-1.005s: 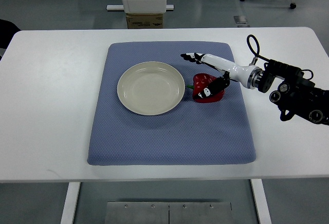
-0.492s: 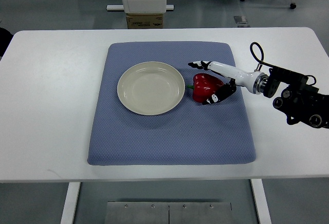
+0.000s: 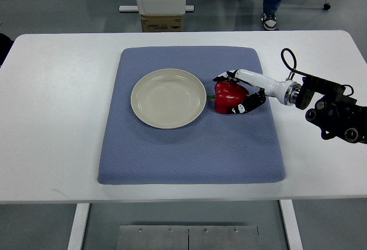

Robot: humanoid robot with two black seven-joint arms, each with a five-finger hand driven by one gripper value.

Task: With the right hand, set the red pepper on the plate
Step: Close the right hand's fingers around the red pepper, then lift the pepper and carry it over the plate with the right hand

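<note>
White table [image 3: 57, 118] with a blue mat [image 3: 189, 147], and we've got our right hand [image 3: 241, 92] wrapped around the red pepper [image 3: 228, 94], which sits on the mat just right of the plate [image 3: 168, 98].

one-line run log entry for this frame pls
phase: grasping | right hand: fingers closing around red pepper | pepper: on blue mat, right of plate | plate: bare

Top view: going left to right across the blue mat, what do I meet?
Plate → red pepper → right hand, fingers closing around the pepper.
</note>
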